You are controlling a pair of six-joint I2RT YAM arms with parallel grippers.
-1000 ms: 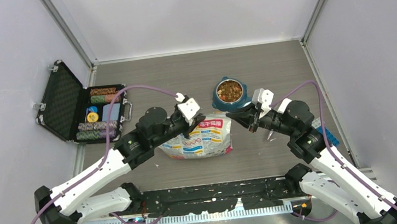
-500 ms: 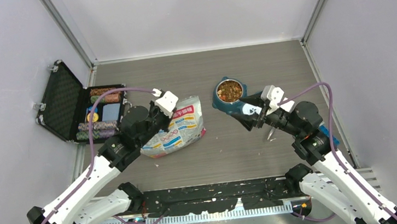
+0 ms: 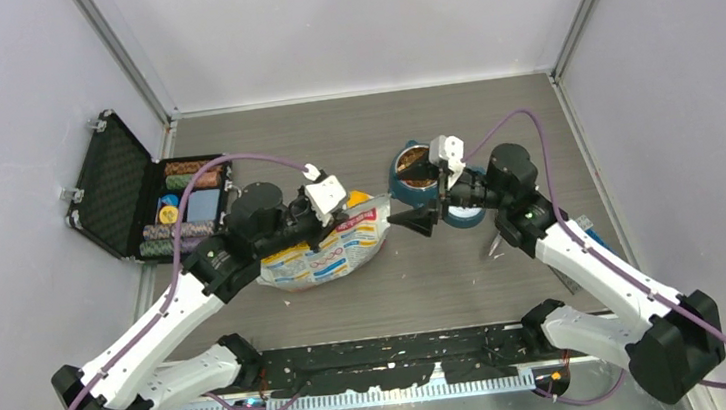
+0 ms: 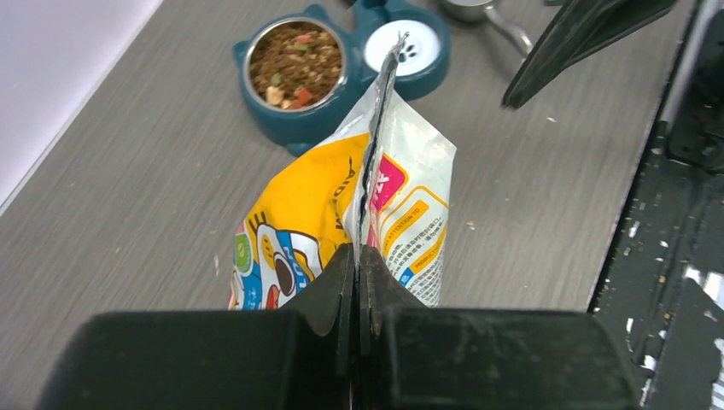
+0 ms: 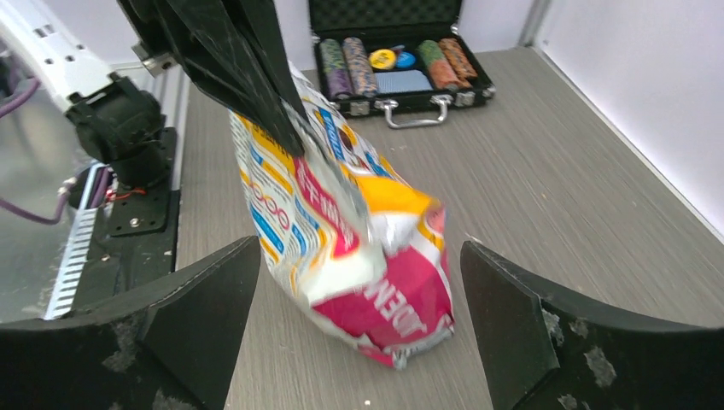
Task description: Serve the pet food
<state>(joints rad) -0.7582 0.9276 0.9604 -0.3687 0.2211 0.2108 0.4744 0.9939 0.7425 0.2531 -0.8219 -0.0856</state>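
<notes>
The pet food (image 4: 294,64) is brown kibble filling one cup of a teal double bowl (image 3: 403,183); it also shows in the top view (image 3: 416,165), partly behind my right wrist. A yellow, white and pink food bag (image 3: 328,250) stands tilted left of the bowl. My left gripper (image 4: 359,256) is shut on the bag's (image 4: 341,201) sealed top edge. My right gripper (image 5: 359,316) is open wide, facing the bag's (image 5: 359,248) pink bottom end, its fingers (image 5: 201,312) on either side and apart from it. From above, the right gripper (image 3: 414,221) sits between bag and bowl.
An open black case (image 3: 143,201) of poker chips lies at the far left, also visible behind the bag (image 5: 393,60). A metal scoop (image 3: 491,244) rests on the table right of the bowl (image 4: 491,13). The black base rail (image 3: 393,353) runs along the near edge.
My right gripper has gone from shut to wide open and swung left toward the bag. My left gripper has stayed shut on the bag's top edge and moved only a little.
</notes>
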